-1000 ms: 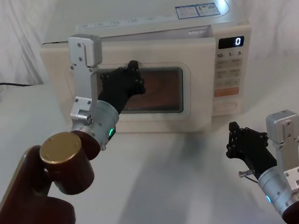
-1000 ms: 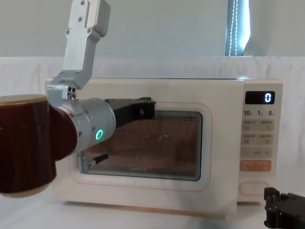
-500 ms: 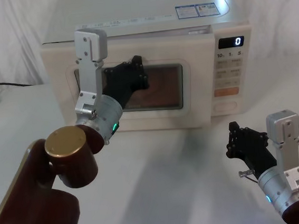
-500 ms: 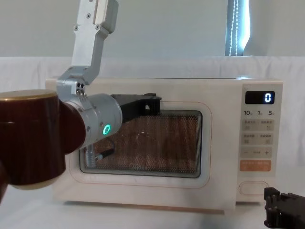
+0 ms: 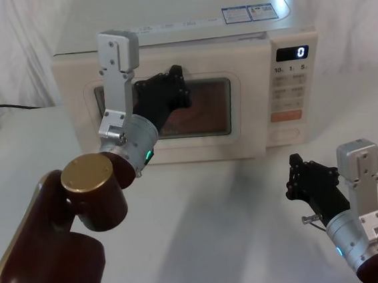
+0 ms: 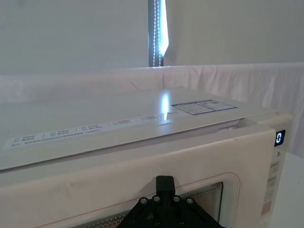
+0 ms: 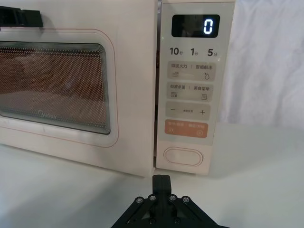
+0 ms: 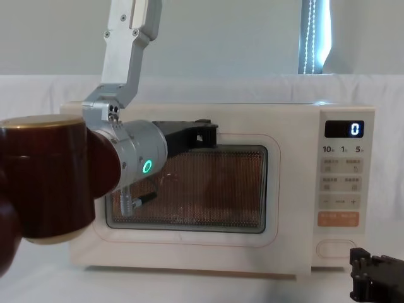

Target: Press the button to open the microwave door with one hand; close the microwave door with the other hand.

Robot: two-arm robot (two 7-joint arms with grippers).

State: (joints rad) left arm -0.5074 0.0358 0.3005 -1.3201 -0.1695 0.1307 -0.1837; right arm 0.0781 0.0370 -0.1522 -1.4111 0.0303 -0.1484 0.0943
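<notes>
Microwave [image 5: 166,43] sits on a white table [image 5: 218,232], display [image 5: 292,53] reading "0". Door [image 8: 183,189] stands slightly ajar, its edge out in front of the control panel in the chest and right wrist views; a thin dark seam shows along its top right edge in the head view.

Left gripper [image 5: 174,89] is at the door's upper window area, black fingers against or just off the panel; contact cannot be settled from any view. Its fingers are closed. Green ring light on its wrist shows in the chest view.

Right gripper [image 5: 298,174] is low over the table in front of the microwave, below the panel and well apart from it. Fingers look pressed together in the right wrist view [image 7: 160,183], gripping nothing.

Button [image 7: 184,156] is at the foot of the panel, under the orange key [image 7: 186,128], plain in the right wrist view, with free space in front of it.

Open table lies before the microwave between the arms.
</notes>
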